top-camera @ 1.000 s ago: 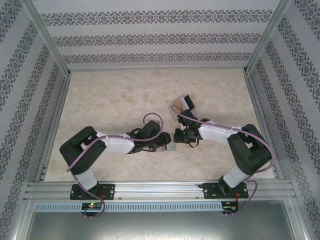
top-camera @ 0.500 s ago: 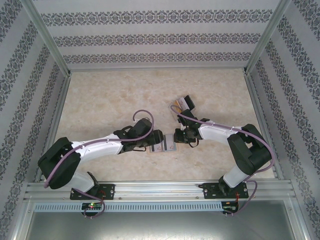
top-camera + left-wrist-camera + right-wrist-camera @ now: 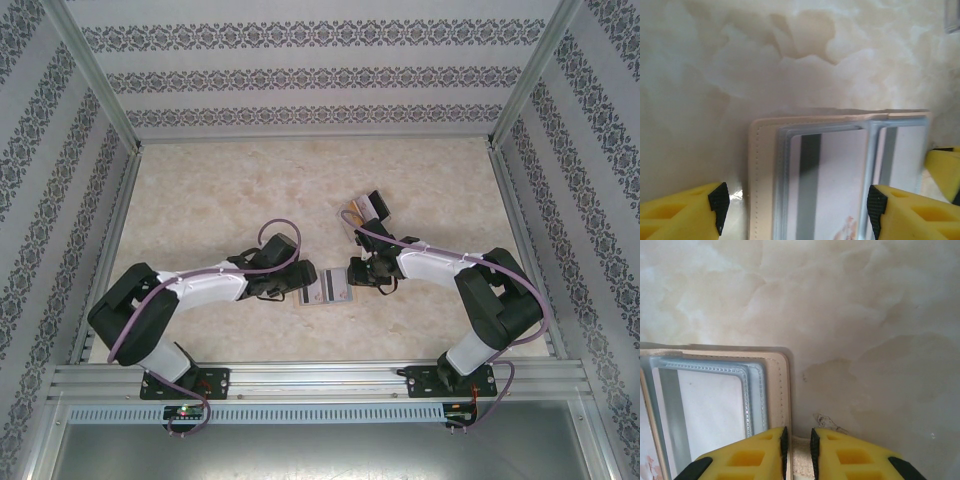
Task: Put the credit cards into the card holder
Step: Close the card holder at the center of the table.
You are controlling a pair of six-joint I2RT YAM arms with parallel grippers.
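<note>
The tan card holder (image 3: 328, 288) lies open on the marble table between my two grippers. In the left wrist view its stitched tan edge (image 3: 762, 175) frames clear sleeves, and a white credit card with a grey stripe (image 3: 840, 180) sits in one. My left gripper (image 3: 796, 202) is open, its yellow fingers standing either side of that half without touching the card. My right gripper (image 3: 798, 440) is slightly open at the holder's right tan edge (image 3: 777, 390). From above, the left gripper (image 3: 303, 285) and right gripper (image 3: 352, 272) flank the holder. More credit cards (image 3: 365, 210), one orange and one dark, lie behind the right arm.
A clear plastic corner (image 3: 952, 17) shows at the top right of the left wrist view. Patterned walls and aluminium rails (image 3: 310, 378) enclose the table. Bare marble (image 3: 220, 190) stretches across the back left.
My left gripper has opened and drawn back to the left off the holder, leaving the card in the sleeve. The right arm has stayed where it was.
</note>
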